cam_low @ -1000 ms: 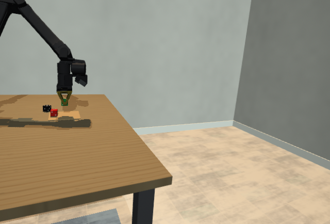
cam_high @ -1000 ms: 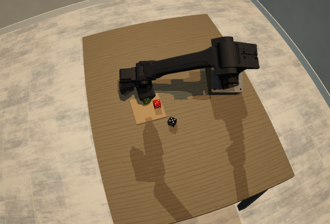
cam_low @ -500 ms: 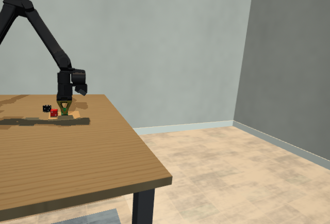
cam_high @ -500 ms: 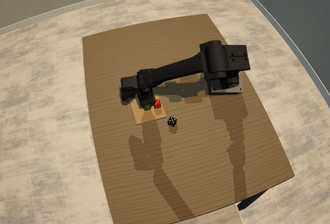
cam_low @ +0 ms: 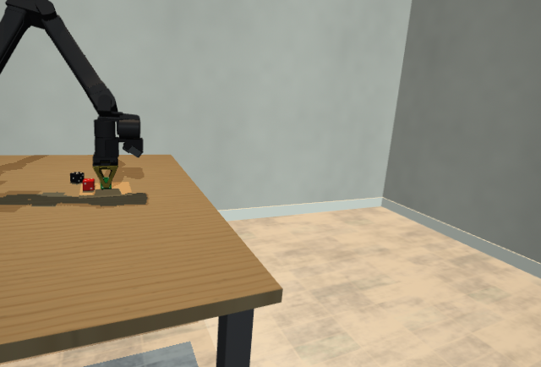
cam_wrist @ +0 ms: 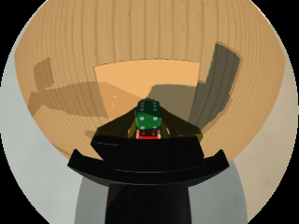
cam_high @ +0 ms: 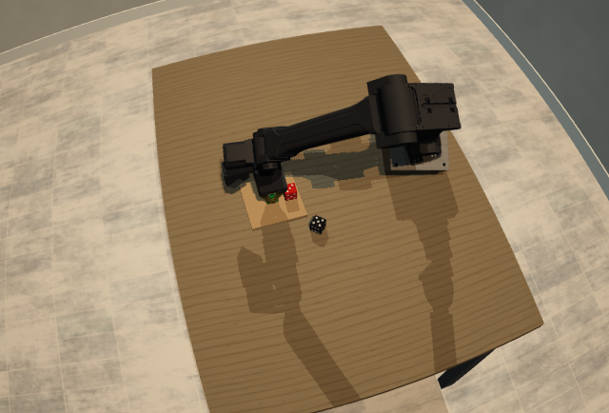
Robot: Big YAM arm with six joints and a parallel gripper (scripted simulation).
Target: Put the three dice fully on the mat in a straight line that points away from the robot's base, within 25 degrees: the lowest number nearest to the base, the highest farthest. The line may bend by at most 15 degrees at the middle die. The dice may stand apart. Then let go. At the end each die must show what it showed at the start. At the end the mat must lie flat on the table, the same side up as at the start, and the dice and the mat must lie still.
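Note:
The gripper (cam_high: 271, 197) (cam_low: 106, 183) (cam_wrist: 149, 116) points down, shut on the green die (cam_high: 271, 197) (cam_low: 101, 187) (cam_wrist: 149, 121), over the mat. The die is at or just above the mat; contact cannot be told. Two faces show in the wrist view, with four and six pips. The red die (cam_high: 290, 191) (cam_low: 88, 185) (cam_wrist: 149, 136) stands on the base-side part of the orange mat (cam_high: 255, 219) (cam_low: 126, 188) (cam_wrist: 140, 70), close beside the gripper and partly hidden in the wrist view. The black die (cam_high: 317, 225) (cam_low: 76, 177) lies off the mat on the table, near a corner; its top seems to show five.
The robot's base plate (cam_high: 418, 166) stands at the table's right edge in the top view. The arm (cam_high: 324, 126) (cam_low: 72, 55) reaches from it across the wooden table (cam_high: 221, 93) (cam_low: 131, 258). Arm shadows cross the table and part of the mat.

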